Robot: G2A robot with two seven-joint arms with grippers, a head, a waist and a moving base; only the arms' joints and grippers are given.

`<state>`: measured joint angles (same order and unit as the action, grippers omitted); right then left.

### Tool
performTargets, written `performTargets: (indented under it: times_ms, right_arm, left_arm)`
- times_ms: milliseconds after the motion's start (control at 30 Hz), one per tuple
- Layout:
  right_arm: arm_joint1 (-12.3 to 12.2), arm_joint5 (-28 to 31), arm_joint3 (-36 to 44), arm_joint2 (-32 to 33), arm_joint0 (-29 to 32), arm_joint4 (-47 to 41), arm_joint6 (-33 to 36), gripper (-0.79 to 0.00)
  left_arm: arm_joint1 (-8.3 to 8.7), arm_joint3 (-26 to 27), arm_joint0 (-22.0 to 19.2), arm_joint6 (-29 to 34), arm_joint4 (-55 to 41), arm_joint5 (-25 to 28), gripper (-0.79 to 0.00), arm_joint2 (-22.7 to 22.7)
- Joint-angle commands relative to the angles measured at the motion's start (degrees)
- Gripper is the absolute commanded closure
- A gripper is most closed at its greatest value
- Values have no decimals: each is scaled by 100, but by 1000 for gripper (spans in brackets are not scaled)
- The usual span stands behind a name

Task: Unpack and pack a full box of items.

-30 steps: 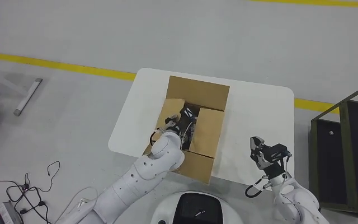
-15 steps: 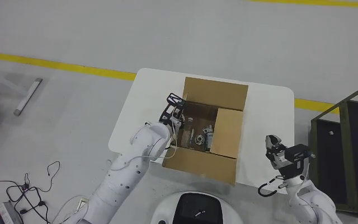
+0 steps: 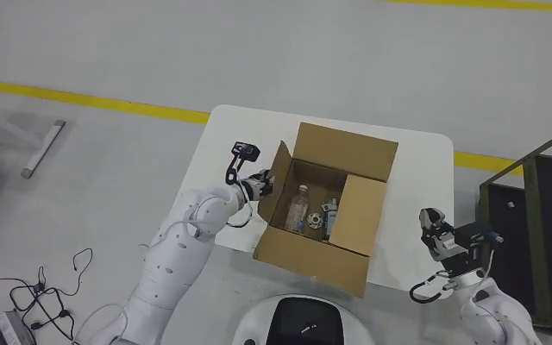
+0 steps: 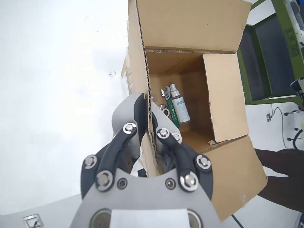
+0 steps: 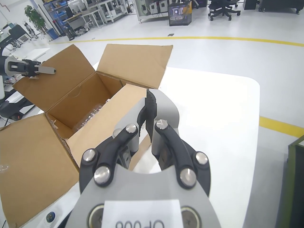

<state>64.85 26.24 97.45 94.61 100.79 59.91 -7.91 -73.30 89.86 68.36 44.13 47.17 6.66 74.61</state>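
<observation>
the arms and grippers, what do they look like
The left arm and right arm are glossy white with rounded shells. The left gripper and right gripper each have a grey metal base, black curved links with silver bolts, and two grey fingers with black pads. A black cable loops by the right wrist; a white label sits on each base.

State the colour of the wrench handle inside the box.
Green wrench handle; clearest in left wrist view.
</observation>
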Motion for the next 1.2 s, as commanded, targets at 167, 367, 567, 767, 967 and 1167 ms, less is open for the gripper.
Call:
performTargets:
  times_ms: [167, 367, 567, 767, 967, 1167]
  right_arm:
    - [12, -40, -318, -10, -128, -135, 17, -102]
    - [25, -68, -657, -85, -283, -185, 56, -89]
    - [46, -57, -1023, -230, -488, -232, 75, -92]
    - [75, -43, -1402, -455, -752, -223, 161, -77]
    - [125, -10, -1854, -771, -1097, -235, 143, -71]
    - [173, 28, -2163, -1073, -1411, -162, 138, -65]
  left_arm:
    - [50, -234, -87, -16, 142, -127, -785, 152]
    - [95, -298, -49, -169, 927, -413, -785, 106]
    - [120, -349, -4, -315, 1455, -817, -785, 118]
    - [141, -343, 53, -379, 2643, -1176, -785, -133]
    - [107, -599, -37, -394, 3360, -1433, -785, -447]
    - [43, -807, -112, -434, 3933, -1590, -785, -824]
